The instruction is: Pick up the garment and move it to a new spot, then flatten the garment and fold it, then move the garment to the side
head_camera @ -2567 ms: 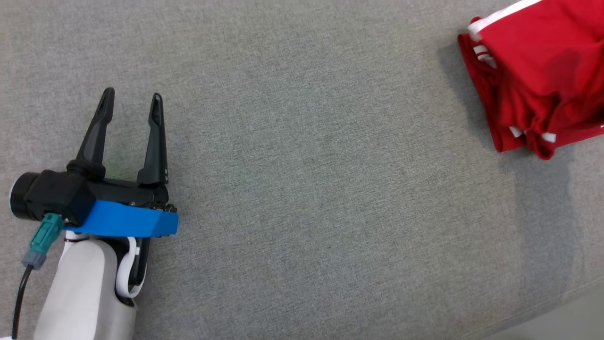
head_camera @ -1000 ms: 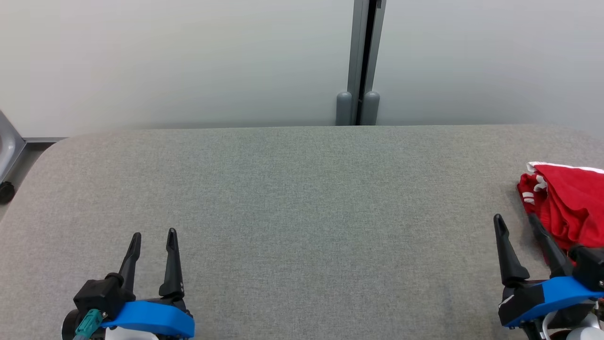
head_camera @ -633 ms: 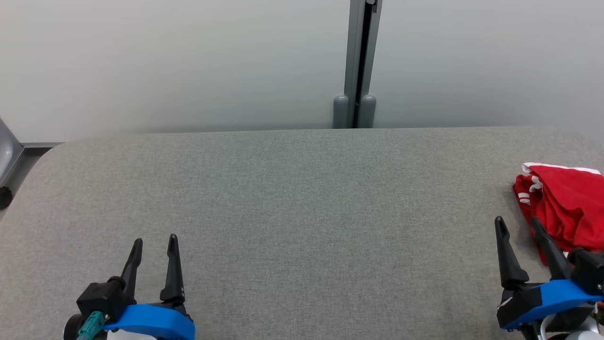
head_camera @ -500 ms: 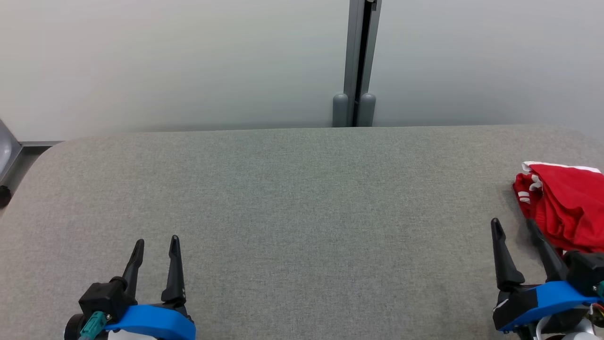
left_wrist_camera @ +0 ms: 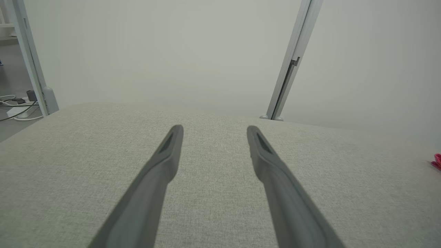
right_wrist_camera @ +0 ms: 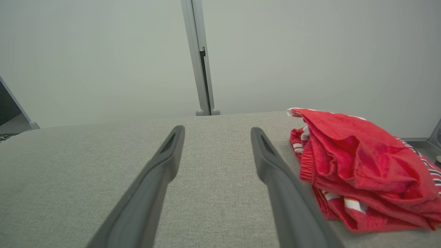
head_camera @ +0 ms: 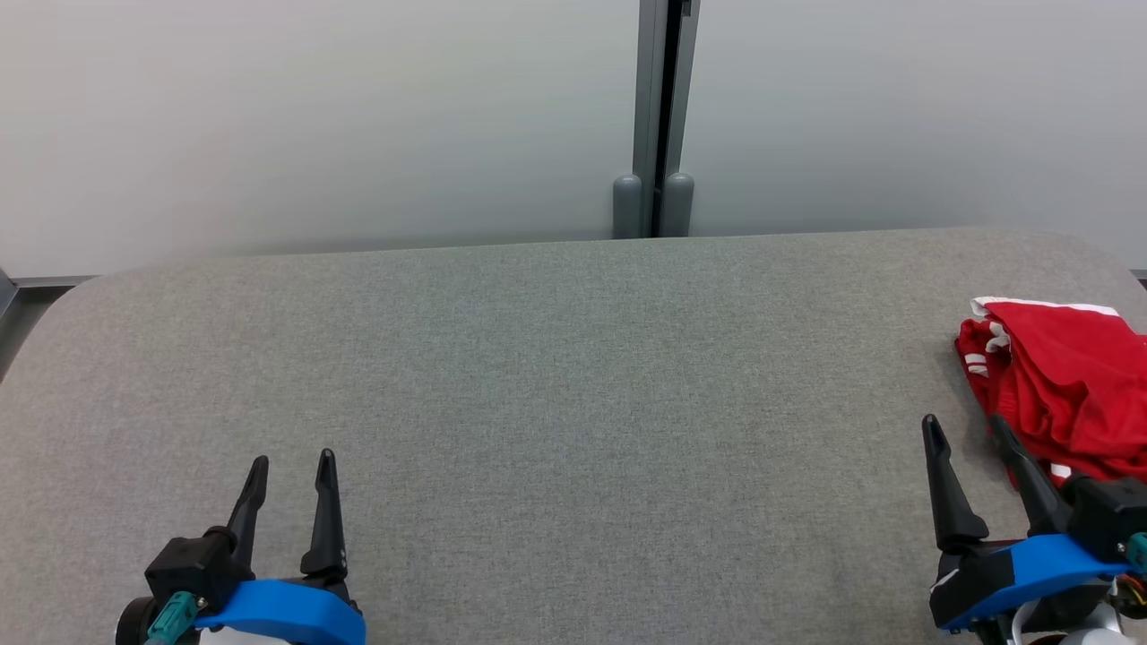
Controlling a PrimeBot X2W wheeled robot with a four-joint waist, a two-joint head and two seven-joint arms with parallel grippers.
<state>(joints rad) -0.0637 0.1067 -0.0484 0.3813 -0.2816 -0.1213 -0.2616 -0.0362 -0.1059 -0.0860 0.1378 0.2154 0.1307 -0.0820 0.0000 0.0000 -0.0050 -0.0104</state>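
Left gripper [head_camera: 288,459] low at left, fingers upward, jaws apart, nothing between. Right gripper [head_camera: 961,425] low at right, fingers tilted slightly left, jaws apart, nothing held.

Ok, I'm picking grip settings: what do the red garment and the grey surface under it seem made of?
Red garment: soft, matte cloth, probably knit, judging by limp folds and a gathered band. Grey surface: matte woven fabric with a fine heathered weave, possibly padded given its rounded edges.
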